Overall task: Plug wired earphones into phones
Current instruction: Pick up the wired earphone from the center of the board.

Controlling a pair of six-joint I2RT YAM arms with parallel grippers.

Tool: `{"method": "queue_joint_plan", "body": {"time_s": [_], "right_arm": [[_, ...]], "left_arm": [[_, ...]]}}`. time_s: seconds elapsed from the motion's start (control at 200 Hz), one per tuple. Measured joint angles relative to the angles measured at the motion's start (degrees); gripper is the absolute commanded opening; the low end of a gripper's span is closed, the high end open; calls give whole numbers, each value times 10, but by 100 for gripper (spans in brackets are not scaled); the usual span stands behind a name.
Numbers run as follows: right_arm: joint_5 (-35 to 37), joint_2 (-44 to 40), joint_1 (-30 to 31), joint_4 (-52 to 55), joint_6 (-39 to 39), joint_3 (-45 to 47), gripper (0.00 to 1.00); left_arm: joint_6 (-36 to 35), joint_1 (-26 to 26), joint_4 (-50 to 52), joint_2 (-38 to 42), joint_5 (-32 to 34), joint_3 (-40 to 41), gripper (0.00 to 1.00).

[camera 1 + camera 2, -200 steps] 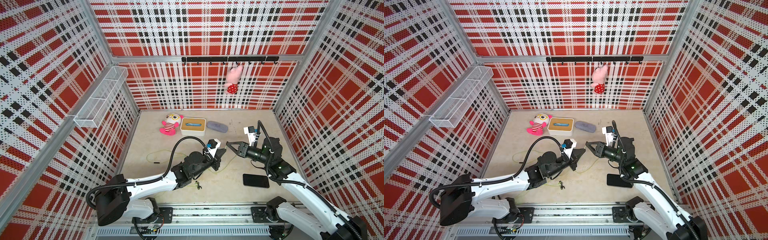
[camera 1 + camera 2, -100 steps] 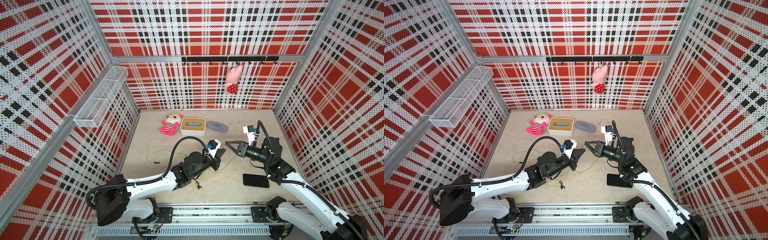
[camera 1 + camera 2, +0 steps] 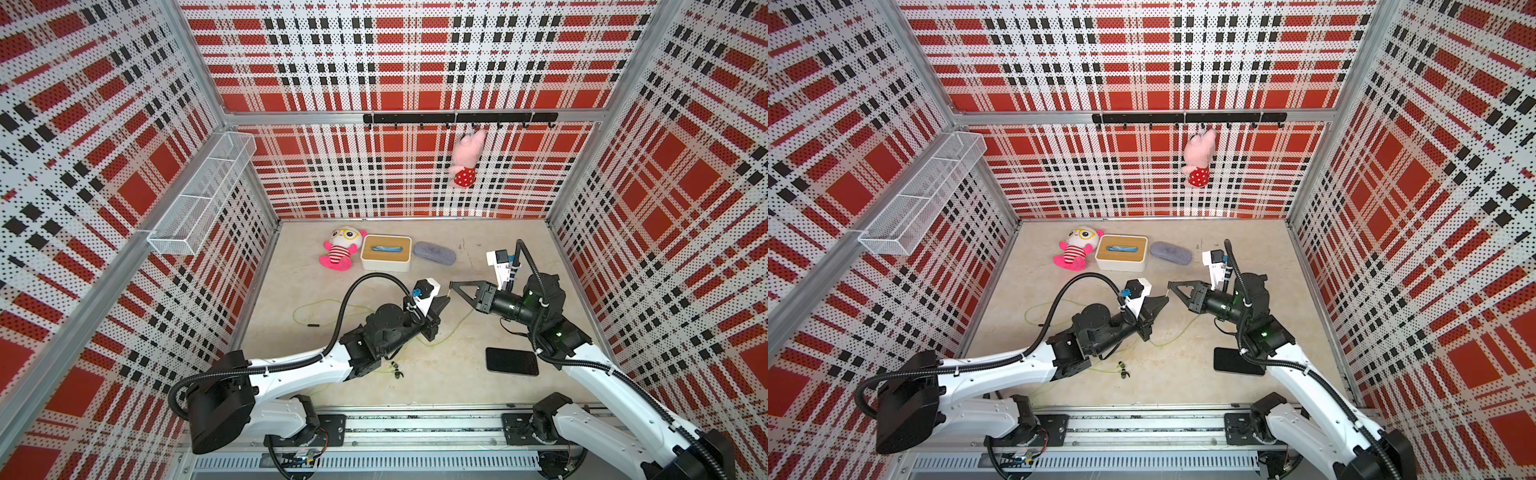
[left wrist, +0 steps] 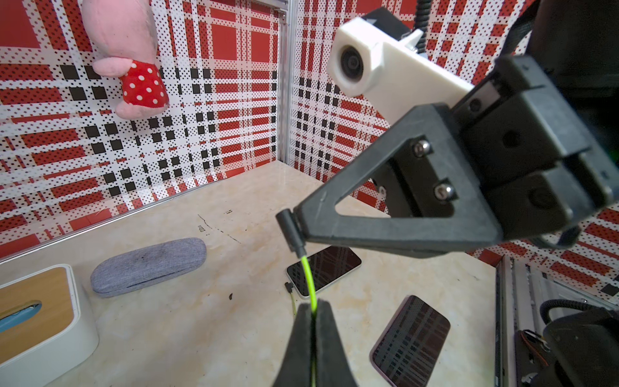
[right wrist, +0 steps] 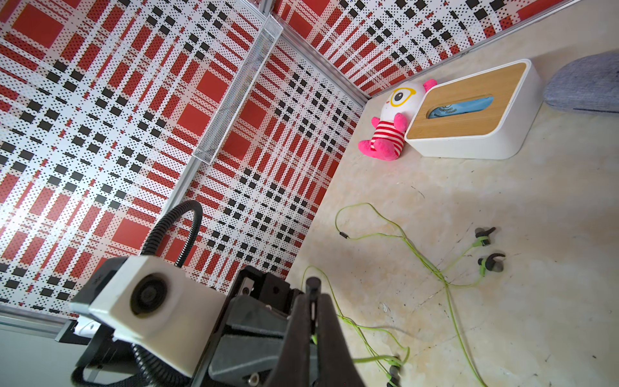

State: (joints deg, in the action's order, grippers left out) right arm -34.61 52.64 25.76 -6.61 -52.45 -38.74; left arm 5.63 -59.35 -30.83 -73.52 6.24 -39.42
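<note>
1. Presently, the plug [image 4: 290, 231] is pinched at the very tips of the right gripper [image 4: 298, 214], jaws closed on it. Its long axis is set crosswise to the fingers.
2. From the plug's lower end the yellow-green cable [image 4: 310, 284] is led a short way into the left gripper [image 4: 313, 311], which is clamped shut on it. Both grippers are held above the table [image 3: 449, 386], nearly tip to tip.
3. The plug's cabled end is pointed down toward the left gripper and the free end up and away; no metal pin can be made out.
4. Two phones [image 4: 323, 271] are laid flat on the table below and beyond the plug, on the right arm's side — that arm is judged the nearer.
5. In a top view one phone [image 3: 511, 360] is seen just beside the right forearm, long axis running across the cell; the edge bearing the socket cannot be told.
6. The plug, it is judged, must be tipped level — in line with a phone's long axis — before being brought down.
</note>
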Motion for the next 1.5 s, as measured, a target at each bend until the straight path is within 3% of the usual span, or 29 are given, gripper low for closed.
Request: {"method": "queue_joint_plan", "body": {"time_s": [0.075, 0.13, 0.18, 0.431, 0.681, 1.248, 1.383, 1.503], "right_arm": [[1, 0, 0, 7, 8, -1, 0], [0, 0, 0, 20, 21, -7, 0], [-2, -1, 0, 30, 36, -13, 0], [-47, -41, 0, 52, 144, -20, 0], [-86, -90, 0, 52, 239, -7, 0], [-127, -99, 29, 59, 315, -7, 0], [-129, -99, 39, 63, 321, -7, 0], [-125, -97, 48, 63, 325, -7, 0]], "left_arm": [[2, 3, 0, 0, -12, 0, 36], [7, 11, 0, 0, -32, 0, 51], [19, 23, 0, 2, -55, 1, 54], [63, 106, -37, 34, -229, 32, 47], [72, 115, -65, 44, -373, 34, 43], [68, 96, -78, 44, -416, 21, 28], [69, 96, -78, 44, -415, 20, 22], [68, 96, -78, 44, -417, 20, 11]]}}
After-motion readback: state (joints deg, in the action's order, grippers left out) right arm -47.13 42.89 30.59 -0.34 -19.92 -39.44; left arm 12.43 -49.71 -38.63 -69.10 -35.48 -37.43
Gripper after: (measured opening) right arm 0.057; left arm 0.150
